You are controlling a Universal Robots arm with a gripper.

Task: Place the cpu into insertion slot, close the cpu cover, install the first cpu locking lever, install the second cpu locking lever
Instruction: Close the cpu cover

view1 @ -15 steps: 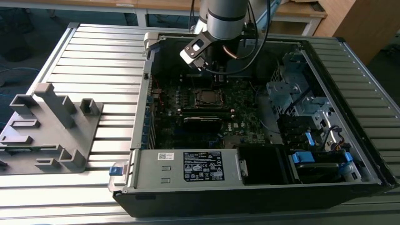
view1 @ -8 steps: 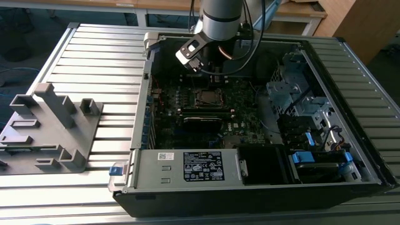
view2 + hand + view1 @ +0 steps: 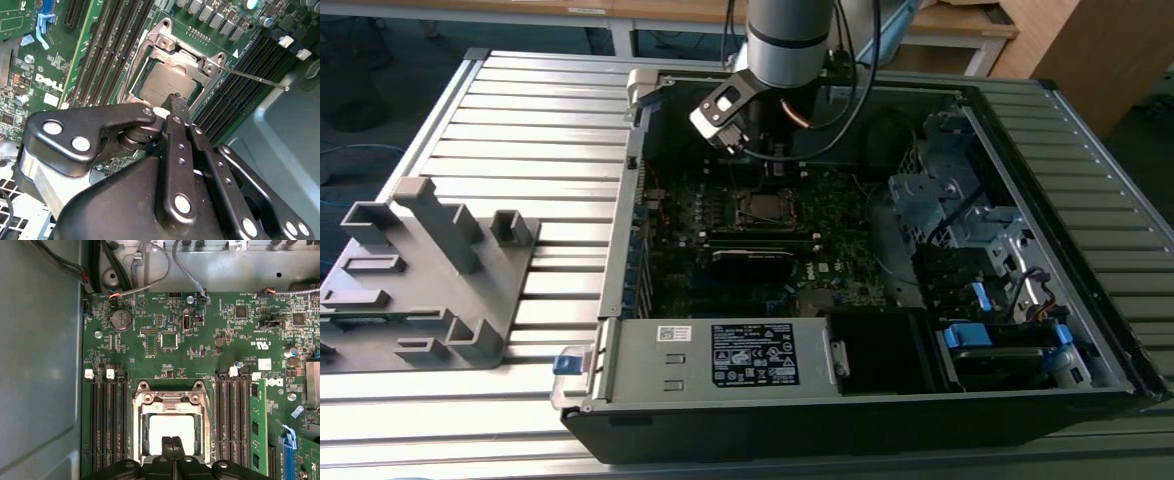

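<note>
The cpu (image 3: 166, 84) (image 3: 171, 426) lies with its silver-grey face up in the insertion slot (image 3: 762, 208) on the green motherboard. The cpu cover (image 3: 168, 43) (image 3: 170, 407), a silver frame, lies flat around the chip's face. A thin locking lever (image 3: 256, 79) sticks out from the socket's corner over the memory slots. My gripper (image 3: 175, 99) (image 3: 172, 441) (image 3: 771, 160) hangs just above the chip's edge with its black fingers pressed together and nothing between them. The fingers hide part of the socket's near side in both wrist views.
Black memory slots (image 3: 107, 420) (image 3: 232, 420) flank the socket on both sides. The case's metal walls (image 3: 620, 230), a drive cage (image 3: 961, 200) and a labelled power supply box (image 3: 754, 355) ring the board. A grey plastic fixture (image 3: 420, 270) stands on the ribbed table at the exterior view's left.
</note>
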